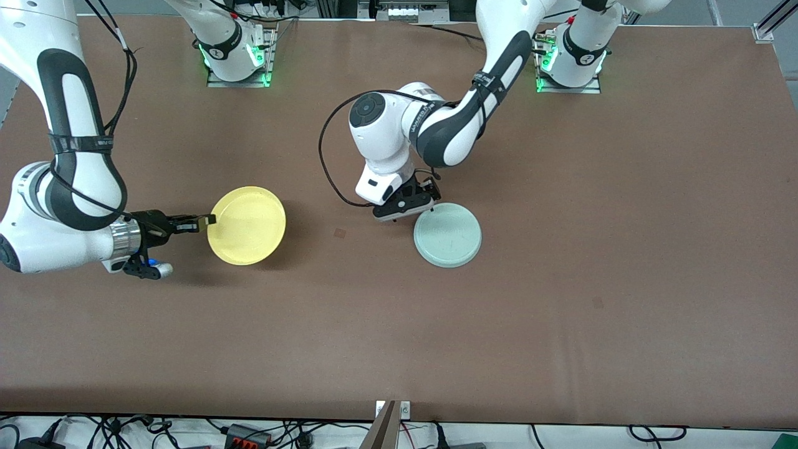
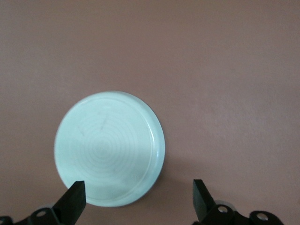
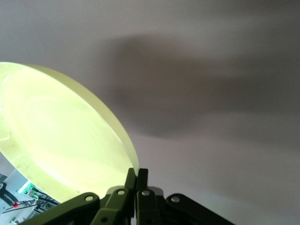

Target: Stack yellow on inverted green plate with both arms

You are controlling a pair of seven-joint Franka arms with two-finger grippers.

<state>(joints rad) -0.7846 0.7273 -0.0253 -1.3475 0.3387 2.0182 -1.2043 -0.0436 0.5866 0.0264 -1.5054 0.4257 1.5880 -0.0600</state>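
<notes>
Green plate (image 1: 447,235) inverted, left claw (image 1: 411,209) released; right claw (image 1: 198,221) grasping yellow (image 1: 247,225).

left tool (image 1: 416,206): raised, fingers spread | right tool (image 1: 201,221): sideways, fingers clamped together

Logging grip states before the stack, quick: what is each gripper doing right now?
Left gripper: open, empty, over the edge of the inverted green plate.
Right gripper: shut on the yellow plate rim, lifted over the table.
</notes>
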